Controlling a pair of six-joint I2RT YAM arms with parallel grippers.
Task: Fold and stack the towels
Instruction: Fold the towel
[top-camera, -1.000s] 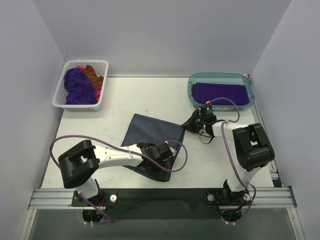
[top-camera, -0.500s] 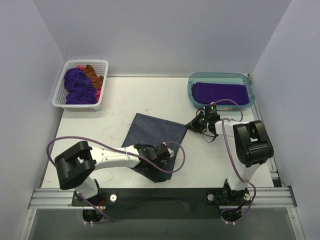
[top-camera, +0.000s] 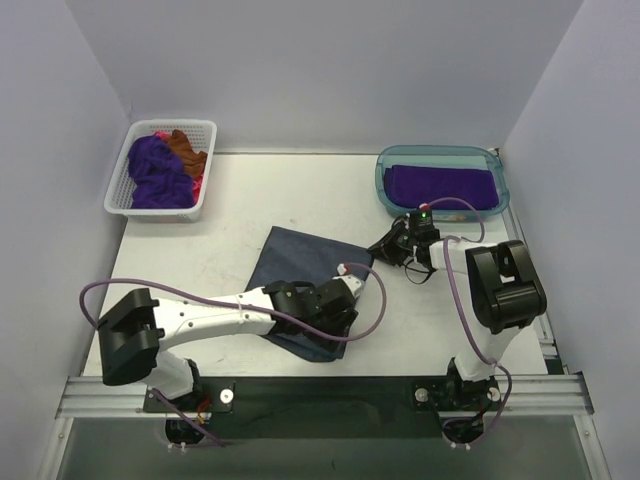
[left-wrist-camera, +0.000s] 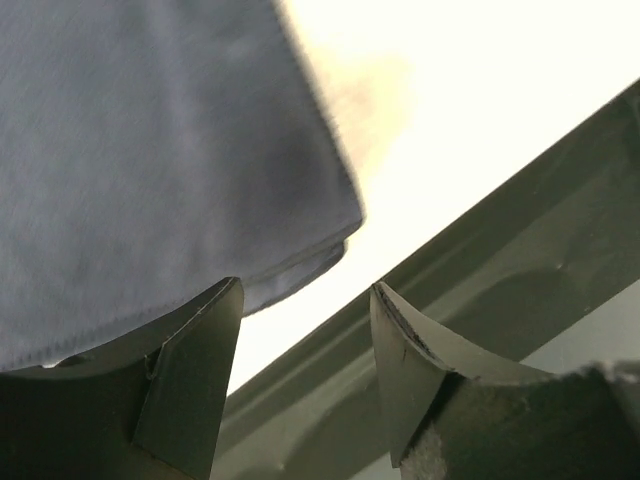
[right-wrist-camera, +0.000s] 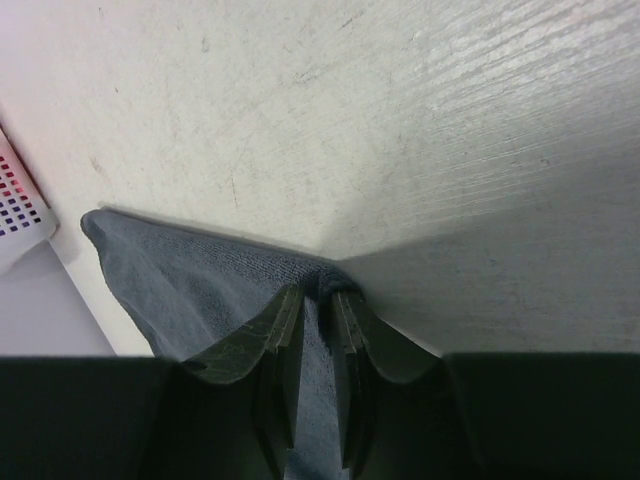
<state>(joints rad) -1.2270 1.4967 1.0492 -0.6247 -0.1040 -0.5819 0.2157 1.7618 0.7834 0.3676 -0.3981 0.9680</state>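
A slate blue-grey towel (top-camera: 300, 262) lies flat on the white table, turned like a diamond. My left gripper (top-camera: 338, 322) hovers low at its near corner with the jaws open. In the left wrist view the towel's corner (left-wrist-camera: 150, 150) lies just ahead of the right finger, and nothing is between the fingers of that gripper (left-wrist-camera: 305, 300). My right gripper (top-camera: 383, 248) is at the towel's right corner. In the right wrist view this gripper (right-wrist-camera: 318, 295) is shut on a pinched fold of the blue-grey cloth (right-wrist-camera: 190, 280). A folded purple towel (top-camera: 440, 185) lies in the teal tub (top-camera: 386, 185).
A white lattice basket (top-camera: 203, 195) at the back left holds crumpled purple (top-camera: 155, 170), rust-brown (top-camera: 185, 150) and pink towels. The dark rail (left-wrist-camera: 480, 250) of the table's near edge runs close under the left gripper. Purple cables loop beside both arms.
My left gripper has opened and its arm has stretched a little further right along the towel's near edge. The right gripper stays at the towel's right corner.
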